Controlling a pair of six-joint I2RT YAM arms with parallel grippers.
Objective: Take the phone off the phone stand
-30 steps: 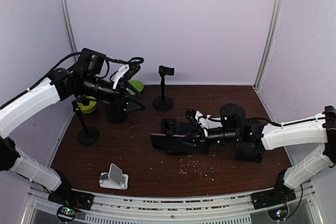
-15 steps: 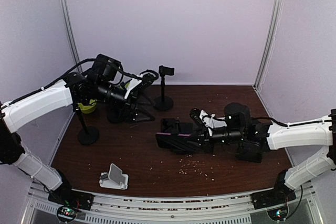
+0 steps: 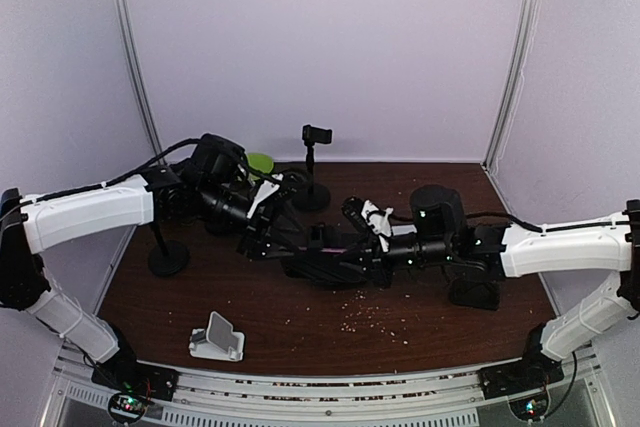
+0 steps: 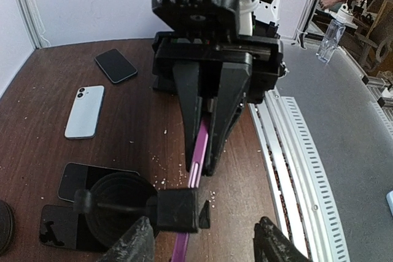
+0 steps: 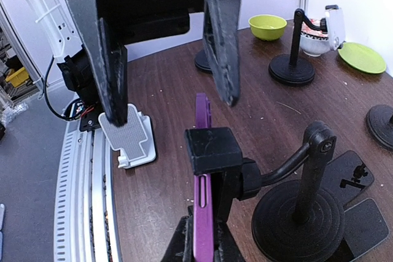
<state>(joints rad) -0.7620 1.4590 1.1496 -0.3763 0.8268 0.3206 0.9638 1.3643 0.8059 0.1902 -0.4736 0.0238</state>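
A purple phone stands on edge, clamped in the black jaw of a phone stand whose bent arm runs to a round base. My right gripper is shut on the phone's near end, one finger on each face. My left gripper is open. Its fingers straddle the phone's far end and the stand's clamp without touching them. In the top view both grippers meet mid-table around the phone, and the stand is mostly hidden between them.
A white phone stand sits near the front edge. Two other black stands rise at the back left, by a green bowl. A pale blue phone and a black phone lie flat on the table.
My left arm has swung from the back left to the centre, and its jaws have narrowed around the phone's end. My right gripper has shifted a little left with the phone.
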